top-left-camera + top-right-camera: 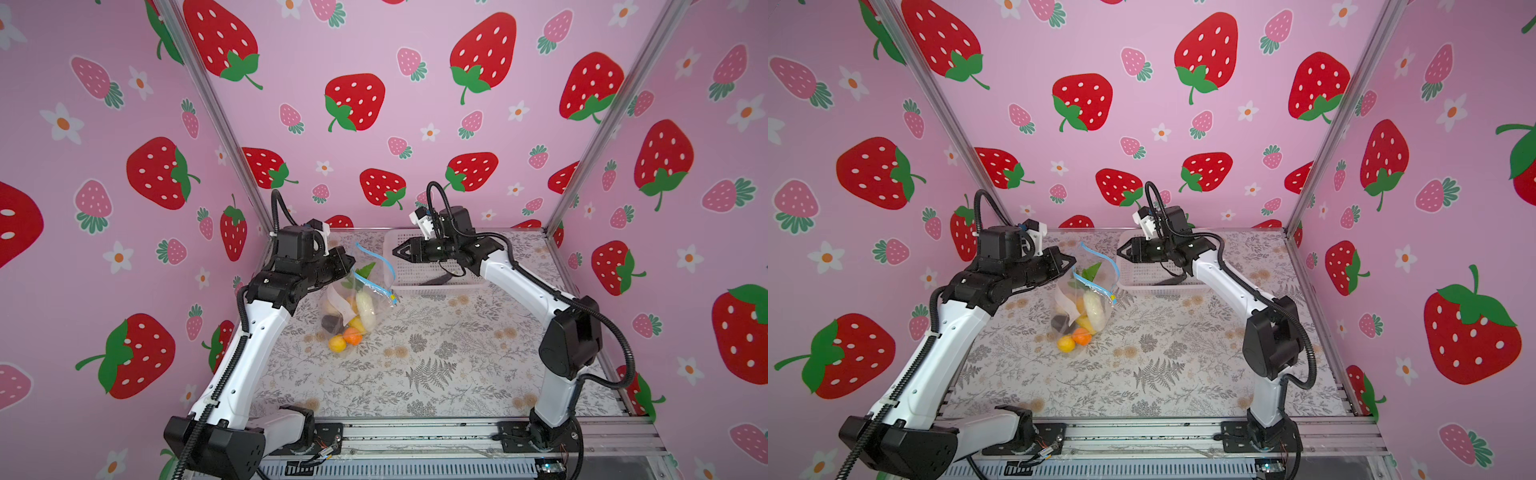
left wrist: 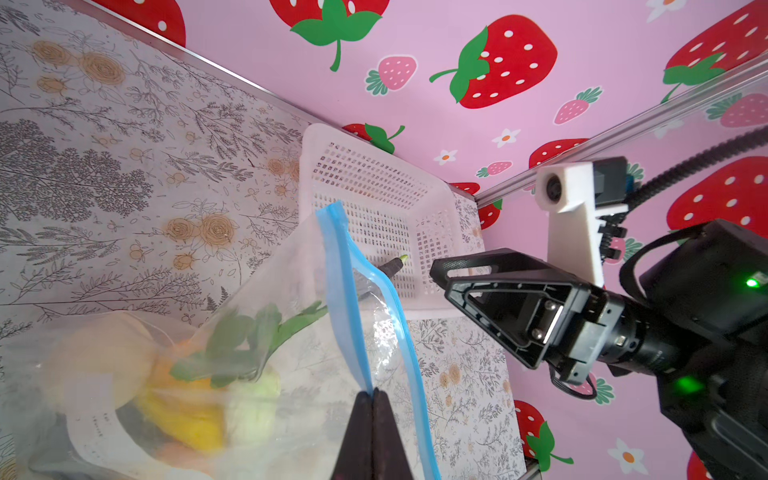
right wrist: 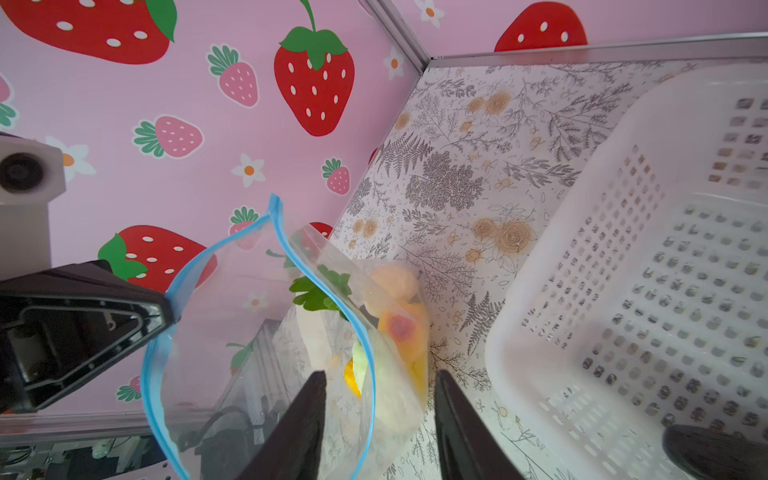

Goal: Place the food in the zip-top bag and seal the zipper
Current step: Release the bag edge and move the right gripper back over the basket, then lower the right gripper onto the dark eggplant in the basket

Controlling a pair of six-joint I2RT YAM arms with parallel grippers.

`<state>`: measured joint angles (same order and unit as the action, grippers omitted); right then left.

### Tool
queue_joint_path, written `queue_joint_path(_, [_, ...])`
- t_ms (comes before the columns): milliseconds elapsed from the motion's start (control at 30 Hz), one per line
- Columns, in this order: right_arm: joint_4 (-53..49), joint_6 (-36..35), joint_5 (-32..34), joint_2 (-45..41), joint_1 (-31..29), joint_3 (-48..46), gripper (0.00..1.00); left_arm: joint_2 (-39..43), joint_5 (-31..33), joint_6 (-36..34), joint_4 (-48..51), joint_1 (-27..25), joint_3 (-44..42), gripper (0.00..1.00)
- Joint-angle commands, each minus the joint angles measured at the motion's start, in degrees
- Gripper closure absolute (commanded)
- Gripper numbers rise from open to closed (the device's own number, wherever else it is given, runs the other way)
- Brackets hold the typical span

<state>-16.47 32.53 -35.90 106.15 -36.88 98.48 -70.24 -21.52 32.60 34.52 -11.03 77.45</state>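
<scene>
Left of centre on the floral table (image 1: 415,332): zip-top bag (image 1: 382,301), clear and crinkled, mouth raised and gaping. White label (image 1: 337,300), print too small to read. Left gripper (image 2: 372,392): pressed together, pinching the blue zipper (image 2: 345,291). Right gripper (image 3: 380,376): spread, gripping nothing, just beside the bag's mouth, near the white basket (image 1: 436,288). Food (image 1: 352,335) inside the bag: yellow, orange, white, dark and green-leafed pieces.

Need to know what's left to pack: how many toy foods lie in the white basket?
1: a long dark piece with a green tip lies on the basket floor, below the right gripper. The arm may hide others.
</scene>
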Motion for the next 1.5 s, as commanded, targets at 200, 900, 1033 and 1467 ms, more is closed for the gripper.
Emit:
queue_joint_path(200, [-11.05,-8.85,10.3,-2.41,5.36,1.25,0.54,0.01,-3.65,0.35,-3.21,-0.97,-1.12,1.0])
queue_joint_path(900, [-18.03,-10.79,17.97,9.99,15.71,0.94,0.52,-1.3,-5.15,0.96,-4.56,-3.21,-1.71,1.0])
queue_joint_path(1033, [-17.72,-10.63,16.06,12.72,16.99,0.6,0.56,-1.48,-5.11,0.66,-4.3,-3.29,-1.34,1.0])
queue_joint_path(1467, [-17.1,-10.22,13.9,16.37,18.15,-0.3,0.5,-1.83,-4.85,0.66,-4.38,-3.39,-1.2,1.0])
